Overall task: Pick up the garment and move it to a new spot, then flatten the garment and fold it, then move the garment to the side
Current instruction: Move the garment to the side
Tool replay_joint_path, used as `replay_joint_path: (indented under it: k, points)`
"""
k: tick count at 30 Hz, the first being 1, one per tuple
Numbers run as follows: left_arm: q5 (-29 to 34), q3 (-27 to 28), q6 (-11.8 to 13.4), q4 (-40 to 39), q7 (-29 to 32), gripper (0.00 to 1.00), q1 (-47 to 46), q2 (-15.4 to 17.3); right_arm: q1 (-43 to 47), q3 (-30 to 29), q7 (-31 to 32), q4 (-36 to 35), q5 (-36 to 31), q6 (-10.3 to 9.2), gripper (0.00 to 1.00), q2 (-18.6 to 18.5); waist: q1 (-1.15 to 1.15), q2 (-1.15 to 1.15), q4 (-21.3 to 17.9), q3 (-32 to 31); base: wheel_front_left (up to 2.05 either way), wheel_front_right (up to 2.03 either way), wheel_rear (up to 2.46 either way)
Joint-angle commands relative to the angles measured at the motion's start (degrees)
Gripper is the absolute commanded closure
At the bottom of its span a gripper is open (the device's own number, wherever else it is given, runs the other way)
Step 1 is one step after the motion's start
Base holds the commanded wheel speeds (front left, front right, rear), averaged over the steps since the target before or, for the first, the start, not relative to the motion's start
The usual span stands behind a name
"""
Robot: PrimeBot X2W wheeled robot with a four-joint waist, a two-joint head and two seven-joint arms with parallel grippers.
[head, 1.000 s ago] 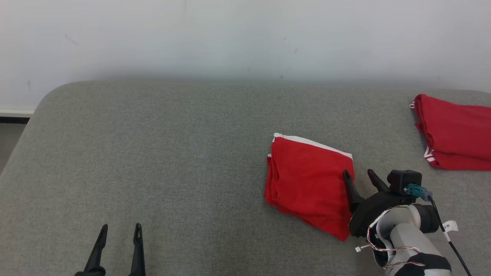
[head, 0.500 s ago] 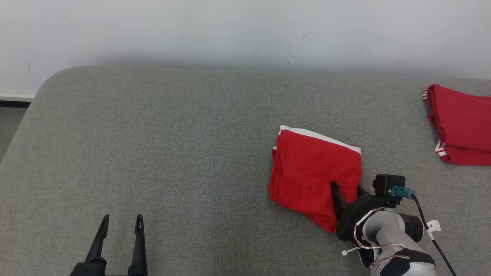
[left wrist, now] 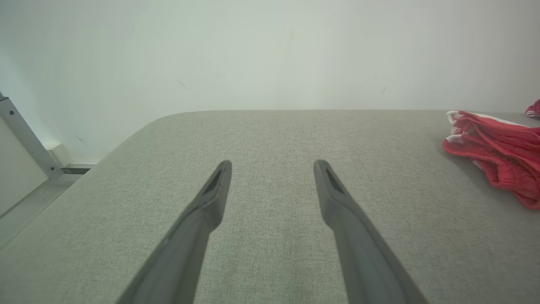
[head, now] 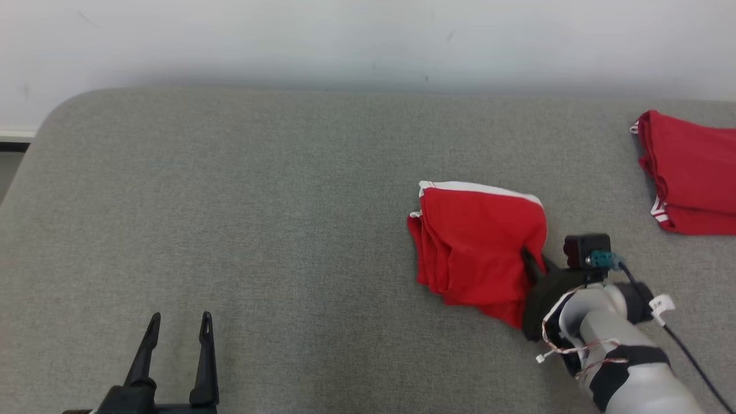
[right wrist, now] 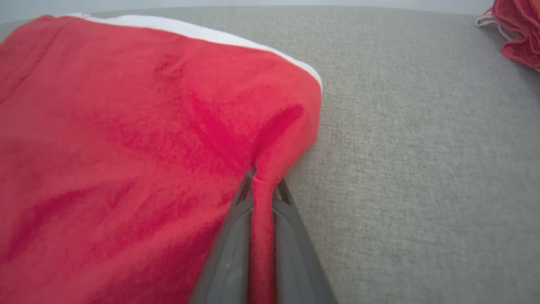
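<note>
The left gripper [head: 180,316] hovers low over the grey padded surface [head: 287,201], well to the left of the garment [head: 480,247], its two dark fingers [left wrist: 211,198] spread wide apart with nothing between them. The garment, red with a white band along its far edge, lies folded in layers on the surface. At the garment's right edge the right gripper [head: 532,261] has its fingers [right wrist: 236,236] pinched together on a raised fold of the red cloth. A second red garment [head: 690,172] lies well to the right of it, farther back.
</note>
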Motion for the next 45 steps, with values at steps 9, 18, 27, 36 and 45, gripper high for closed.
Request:
replay_joint_path:
  k: [9, 18, 27, 36, 45]
  points:
    - [-0.7, -1.4, -0.4, -1.0, -0.2, 0.00, -3.9, -0.1, -8.4, 11.3, 2.3, -5.4, -0.9, -0.22, 1.00, -9.6, 0.00, 0.00, -1.9, 6.7, 0.00, 0.00, 0.00]
    - [-0.8, -2.8, -0.7, -2.8, -0.2, 0.00, -7.9, 0.0, -17.5, 19.9, 6.5, -12.6, 2.0, -0.22, 1.00, -20.1, 0.00, 0.00, -3.8, 14.2, 0.00, 0.00, 0.00]
    - [-0.3, -3.8, -0.8, -6.9, -0.2, 0.00, -11.6, 1.0, -25.4, 25.5, 11.7, -21.5, 5.8, -0.22, 1.00, -32.5, 0.00, 0.00, -7.2, 22.0, 0.00, 0.00, 0.00]
    - [0.7, -3.5, -0.8, -12.8, -0.2, 0.00, -12.9, 2.9, -28.9, 28.0, 16.0, -29.4, 8.6, -0.22, 1.00, -43.0, 0.00, 0.00, -10.7, 26.5, 0.00, 0.00, 0.00]
    - [1.4, -4.1, -0.8, -17.1, -0.2, 0.00, -14.5, 3.9, -33.6, 28.4, 19.9, -32.9, 7.9, -0.23, 1.00, -50.0, 0.00, 0.00, -11.9, 31.3, 0.00, 0.00, 0.00]
